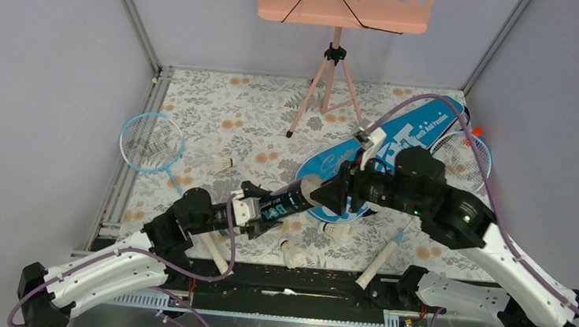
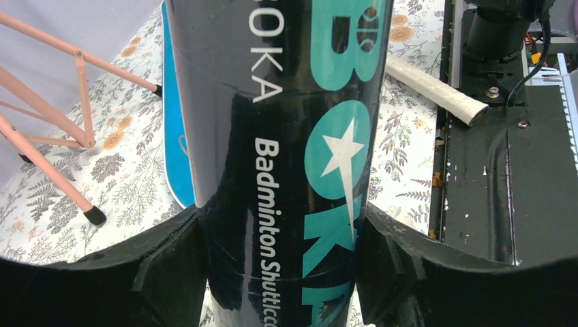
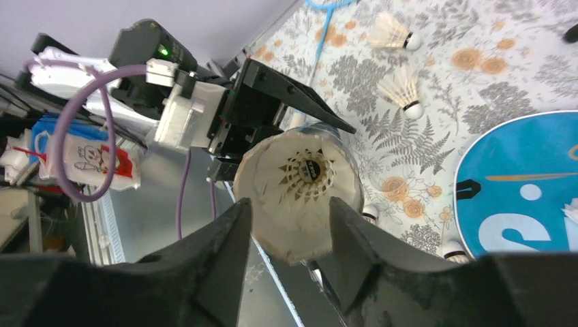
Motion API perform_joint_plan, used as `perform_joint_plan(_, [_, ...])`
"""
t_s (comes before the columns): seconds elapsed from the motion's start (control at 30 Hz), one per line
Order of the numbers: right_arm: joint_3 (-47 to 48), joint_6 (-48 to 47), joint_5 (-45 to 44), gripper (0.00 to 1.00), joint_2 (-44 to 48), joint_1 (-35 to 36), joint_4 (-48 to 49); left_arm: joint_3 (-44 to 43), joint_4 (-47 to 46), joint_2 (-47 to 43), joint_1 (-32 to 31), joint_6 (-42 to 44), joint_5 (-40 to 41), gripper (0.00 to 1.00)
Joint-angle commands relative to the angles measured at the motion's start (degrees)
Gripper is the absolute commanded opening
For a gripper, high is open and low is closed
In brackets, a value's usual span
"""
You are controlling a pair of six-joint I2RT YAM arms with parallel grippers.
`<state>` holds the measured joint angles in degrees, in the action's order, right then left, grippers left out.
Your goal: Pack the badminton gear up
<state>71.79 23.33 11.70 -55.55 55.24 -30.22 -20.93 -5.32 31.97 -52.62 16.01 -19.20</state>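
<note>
Floral-cloth table [image 1: 220,110], grey panels close on the left, back and right, metal rails at the edges. The most open cloth is back-left, between the left racket [image 1: 151,142] and the pink tripod [image 1: 329,80]. Back-right is crowded. The blue bag [image 1: 399,137] lies on a diagonal there, and the right racket [image 1: 465,155] has its head just beside the bag, near the right wall. Both rackets' white handles [image 1: 376,266] end close to the near edge. Loose shuttlecocks [image 1: 336,231] sit front-centre, with another by the left racket.

The arms meet mid-table.
- The left arm is low, stretched in from the near-left corner. The left gripper [image 2: 279,272] clamps the black tube [image 2: 279,136], fingers [image 2: 170,272] tight on both sides. The tube is roughly level, mouth toward the right arm.
- The right arm has its elbow raised and its wrist turned back toward the centre. The right gripper [image 3: 290,238] is half open and empty, just off the feather skirt of the shuttlecock [image 3: 300,184] at the tube mouth. Its cork is inside.
</note>
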Motion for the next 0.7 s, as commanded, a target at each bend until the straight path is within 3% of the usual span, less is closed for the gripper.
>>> perform_joint_plan(0.0, [4.62, -2.40, -5.75, 0.61, 6.23, 0.48, -2.48, -0.78, -6.19, -0.48, -0.25, -1.02, 0.72, 0.06])
perform_joint_plan(0.1, [3.68, -3.44, -7.32, 0.82, 11.02, 0.48, -1.82, -0.78, -6.19, -0.40, -0.27, -1.36, 1.65, 0.06])
perform_joint_plan(0.2, [-1.28, -4.31, -9.40, 0.98, 16.28, 0.48, 1.58, -0.78, -6.41, -0.94, -0.22, -1.86, 3.24, 0.06])
perform_joint_plan(0.33, [-12.75, -8.87, -10.33, 1.00, 22.17, 0.48, 5.27, -0.31, -6.80, -2.32, -0.21, -2.91, 6.71, 0.06])
perform_joint_plan(0.47, [-27.75, -24.83, 1.89, 1.00, 24.73, 0.48, 10.11, 0.30, -8.02, -3.86, -0.20, -3.98, 9.81, 0.07])
perform_joint_plan(0.57, [-37.68, -32.43, 7.16, 1.00, 20.07, 0.55, 20.33, 0.37, -8.23, -4.69, -0.29, -4.23, 10.65, 0.07])
perform_joint_plan(0.67, [-40.75, -38.96, 15.69, 0.99, 11.30, 1.01, 25.77, -0.30, -5.65, -5.96, -0.21, -4.70, 11.02, 0.07])
